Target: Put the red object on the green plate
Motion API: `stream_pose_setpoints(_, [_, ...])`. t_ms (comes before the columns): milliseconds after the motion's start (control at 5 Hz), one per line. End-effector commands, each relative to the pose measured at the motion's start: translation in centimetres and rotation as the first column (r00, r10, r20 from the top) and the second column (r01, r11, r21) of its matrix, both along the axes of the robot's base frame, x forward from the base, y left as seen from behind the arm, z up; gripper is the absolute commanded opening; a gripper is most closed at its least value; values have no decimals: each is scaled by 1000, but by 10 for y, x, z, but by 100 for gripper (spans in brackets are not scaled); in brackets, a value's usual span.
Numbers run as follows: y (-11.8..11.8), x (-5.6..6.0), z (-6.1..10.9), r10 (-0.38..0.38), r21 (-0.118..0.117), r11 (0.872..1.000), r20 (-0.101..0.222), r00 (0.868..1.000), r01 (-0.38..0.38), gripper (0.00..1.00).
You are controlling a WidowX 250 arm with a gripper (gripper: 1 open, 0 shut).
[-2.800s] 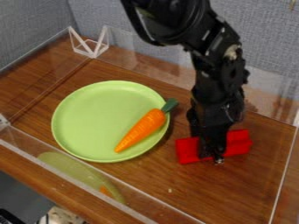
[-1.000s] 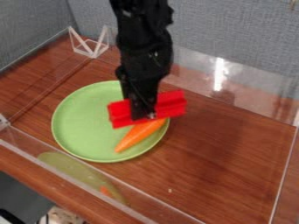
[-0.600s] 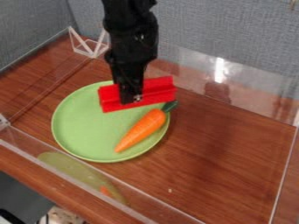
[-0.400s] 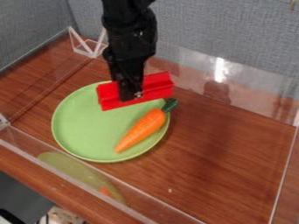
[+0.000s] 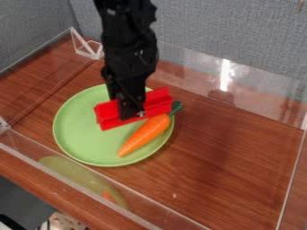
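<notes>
The red block (image 5: 129, 108) looks light, stiff and smooth; the gripper (image 5: 132, 111) pinches its middle, the balanced hold, above the green plate (image 5: 82, 121), beside a carrot (image 5: 145, 132).

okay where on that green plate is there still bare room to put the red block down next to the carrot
The green plate is bare across its left half, from the near-left rim to the far rim. The right side is crowded: the carrot lies diagonally there, and the tool, shut on the red block, sits just above it. The wooden table right of the plate is bare too.
</notes>
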State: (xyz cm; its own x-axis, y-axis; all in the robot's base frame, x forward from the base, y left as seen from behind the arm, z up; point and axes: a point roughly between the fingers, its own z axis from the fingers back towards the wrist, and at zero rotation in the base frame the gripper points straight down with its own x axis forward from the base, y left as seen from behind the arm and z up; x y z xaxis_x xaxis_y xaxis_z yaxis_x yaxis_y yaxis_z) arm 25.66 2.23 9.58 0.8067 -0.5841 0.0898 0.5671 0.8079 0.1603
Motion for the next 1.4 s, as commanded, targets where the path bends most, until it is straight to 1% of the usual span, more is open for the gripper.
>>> stream_pose_setpoints(0, [10, 1, 9, -20, -4, 1000, 53, 998, 20, 0])
stream_pose_setpoints(200, [11, 6, 6, -41, -14, 999, 58, 997, 41, 0])
stream_pose_setpoints(600, [6, 12, -14, -66, -45, 997, 56, 996, 68, 0])
stream_pose_setpoints(800, [11, 14, -10, 25, -43, 999, 39, 999, -24, 100])
stream_pose_setpoints(1000, [16, 15, -8, 0, -28, 1000, 34, 999, 1, 100])
stream_pose_setpoints(1200, [19, 16, -1, -30, -11, 999, 40, 999, 30, 100])
